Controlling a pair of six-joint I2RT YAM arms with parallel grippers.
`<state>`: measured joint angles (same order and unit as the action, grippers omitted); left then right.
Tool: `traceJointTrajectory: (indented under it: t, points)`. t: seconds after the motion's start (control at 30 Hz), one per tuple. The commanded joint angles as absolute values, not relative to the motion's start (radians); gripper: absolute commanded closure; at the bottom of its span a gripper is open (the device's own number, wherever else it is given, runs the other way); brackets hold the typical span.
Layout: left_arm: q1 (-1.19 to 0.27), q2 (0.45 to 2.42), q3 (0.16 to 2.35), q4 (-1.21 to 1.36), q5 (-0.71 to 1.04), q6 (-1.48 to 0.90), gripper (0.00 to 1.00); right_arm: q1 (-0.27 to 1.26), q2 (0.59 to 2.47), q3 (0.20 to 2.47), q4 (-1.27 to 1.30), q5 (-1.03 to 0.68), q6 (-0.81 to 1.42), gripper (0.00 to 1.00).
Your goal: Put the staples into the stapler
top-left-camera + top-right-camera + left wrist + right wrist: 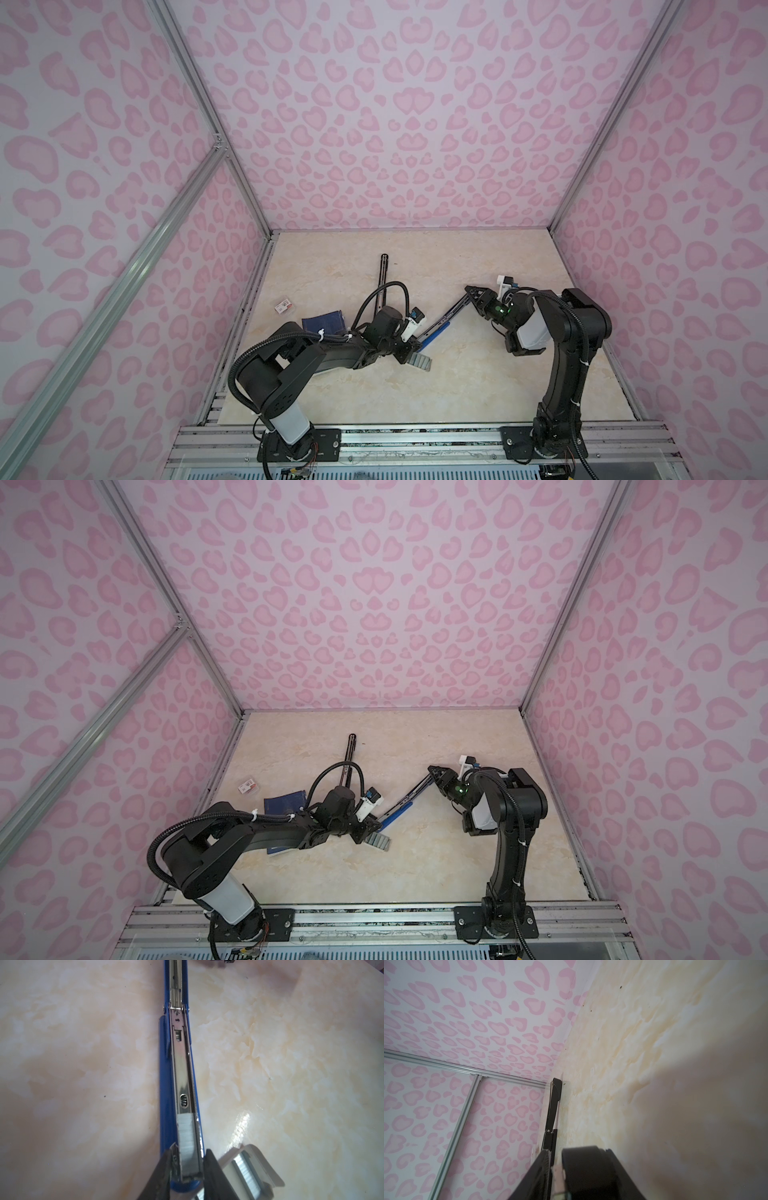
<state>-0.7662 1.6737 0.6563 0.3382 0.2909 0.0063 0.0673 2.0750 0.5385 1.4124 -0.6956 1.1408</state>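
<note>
A blue stapler (440,325) (401,806) lies swung open on the marble table, running diagonally between the arms. One strip of staples (187,1136) sits in its silver magazine channel (182,1076). My left gripper (187,1159) (411,351) straddles the magazine's near end, with its fingers (212,1167) pressed against both side rails. More staples (247,1172) (419,360) lie in a white tray just beside it. At the far end, my right gripper (468,290) (557,1167) is part open around the stapler's lifted upper arm.
A black stapler (382,278) (554,1105) lies open towards the back left. A dark blue booklet (323,321) lies partly under the left arm. Left of it is a small white-and-red box (285,306). Pink patterned walls close in three sides.
</note>
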Motion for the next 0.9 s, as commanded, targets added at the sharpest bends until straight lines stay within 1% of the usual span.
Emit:
traceJointTrajectory:
  t: [0.0,0.03,0.07,0.23,0.33,0.5,0.7,0.87]
  points:
    - [-0.767,1.680,0.666,0.359,0.278,0.008,0.79,0.069,2.075,0.540,1.433,-0.692,1.133,0.55]
    - [-0.766,1.680,0.666,0.359,0.278,0.008,0.83,0.069,2.073,0.539,1.433,-0.692,1.132,0.55]
    - [-0.767,1.680,0.667,0.357,0.278,0.008,0.84,0.070,2.068,0.537,1.428,-0.690,1.130,0.55]
    - [-0.767,1.672,0.673,0.360,0.263,0.007,0.88,0.067,2.030,0.528,1.393,-0.683,1.113,0.55]
    - [-0.767,1.669,0.680,0.354,0.246,0.011,0.88,0.068,1.982,0.527,1.326,-0.676,1.080,0.55]
    - [-0.767,1.665,0.690,0.348,0.232,0.008,0.88,0.074,1.847,0.528,1.113,-0.645,0.975,0.55]
    - [-0.766,1.648,0.696,0.360,0.224,-0.007,0.89,0.131,1.671,0.554,0.841,-0.586,0.828,0.55]
    - [-0.769,1.640,0.706,0.366,0.227,-0.018,0.89,0.179,1.599,0.581,0.738,-0.560,0.779,0.56]
